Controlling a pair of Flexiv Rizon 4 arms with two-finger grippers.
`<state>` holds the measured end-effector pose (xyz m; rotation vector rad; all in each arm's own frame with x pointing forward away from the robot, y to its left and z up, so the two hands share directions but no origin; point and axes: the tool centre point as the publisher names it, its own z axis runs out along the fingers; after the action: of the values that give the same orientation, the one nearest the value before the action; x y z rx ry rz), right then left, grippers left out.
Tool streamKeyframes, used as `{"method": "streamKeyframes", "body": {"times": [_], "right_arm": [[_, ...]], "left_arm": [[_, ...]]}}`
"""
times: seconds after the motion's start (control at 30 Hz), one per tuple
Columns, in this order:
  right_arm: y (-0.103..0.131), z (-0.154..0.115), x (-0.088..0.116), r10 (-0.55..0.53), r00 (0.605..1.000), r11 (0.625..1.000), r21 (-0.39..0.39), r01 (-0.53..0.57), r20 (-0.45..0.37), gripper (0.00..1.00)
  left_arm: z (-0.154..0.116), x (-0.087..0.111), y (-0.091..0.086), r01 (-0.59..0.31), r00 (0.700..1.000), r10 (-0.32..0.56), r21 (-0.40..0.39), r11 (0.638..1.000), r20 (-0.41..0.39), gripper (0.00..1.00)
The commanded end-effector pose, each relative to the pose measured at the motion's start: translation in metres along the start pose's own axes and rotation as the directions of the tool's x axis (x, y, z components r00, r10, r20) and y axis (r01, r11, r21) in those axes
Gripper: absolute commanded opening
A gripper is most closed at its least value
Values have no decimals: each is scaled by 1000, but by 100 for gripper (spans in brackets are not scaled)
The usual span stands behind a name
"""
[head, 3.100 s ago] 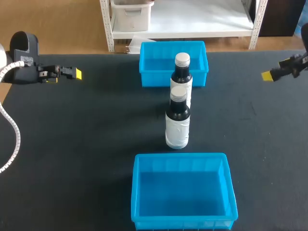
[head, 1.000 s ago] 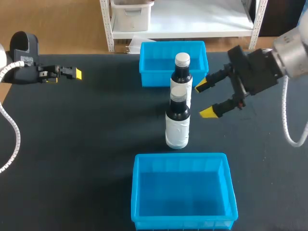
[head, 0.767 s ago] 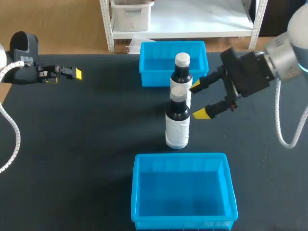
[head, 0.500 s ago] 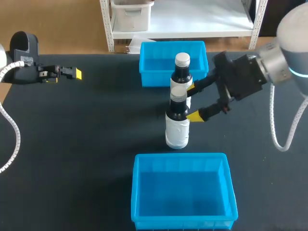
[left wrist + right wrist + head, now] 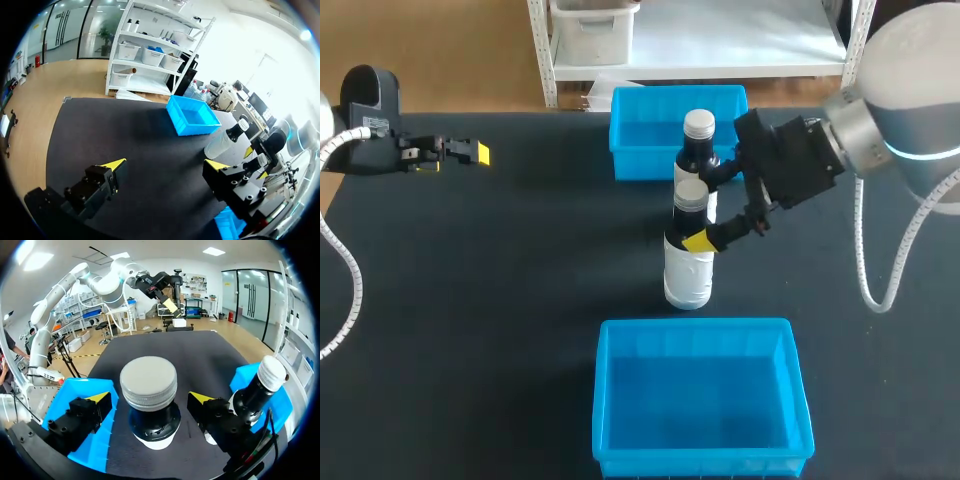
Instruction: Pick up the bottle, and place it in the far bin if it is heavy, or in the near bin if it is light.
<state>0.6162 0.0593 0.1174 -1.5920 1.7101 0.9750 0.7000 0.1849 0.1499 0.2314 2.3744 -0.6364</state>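
The right gripper (image 5: 704, 212) sits spread open around the near bottle (image 5: 688, 265) at its neck, and its far finger could knock the other bottle (image 5: 698, 148) over.

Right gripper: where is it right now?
Head view: the right gripper is mid-table, its arm entering from the right, open fingers straddling the neck of the nearer bottle, the farther bottle just behind.

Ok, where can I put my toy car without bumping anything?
The bare table between the left end effector and the near bottle is free; so is right of the near bin. The middle is crowded: right end effector around near bottle, far bottle close behind.
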Motion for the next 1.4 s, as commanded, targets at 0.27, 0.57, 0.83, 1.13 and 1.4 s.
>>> {"method": "streamKeyframes", "body": {"times": [0.27, 0.57, 0.83, 1.13, 1.4], "right_arm": [[-1, 5, -3, 9, 1000, 1000, 5, -9, -5, 87], [-2, 6, -3, 9, 1000, 1000, 3, -9, -8, 91], [-1, 6, -5, 3, 1000, 1000, -5, -3, -4, 66], [-2, 7, -4, 3, 1000, 1000, -5, -3, -6, 47], [-2, 6, -3, 6, 1000, 1000, -5, -6, -6, 0]], "left_arm": [[0, 0, 0, 0, 1000, 0, 0, 1000, 0, 100], [0, 0, 0, 0, 1000, 0, 0, 1000, 0, 100], [0, 0, 0, 0, 1000, 0, 0, 1000, 0, 100], [0, 0, 0, 0, 1000, 0, 0, 1000, 0, 100], [0, 0, 0, 0, 1000, 0, 0, 1000, 0, 100]]}}
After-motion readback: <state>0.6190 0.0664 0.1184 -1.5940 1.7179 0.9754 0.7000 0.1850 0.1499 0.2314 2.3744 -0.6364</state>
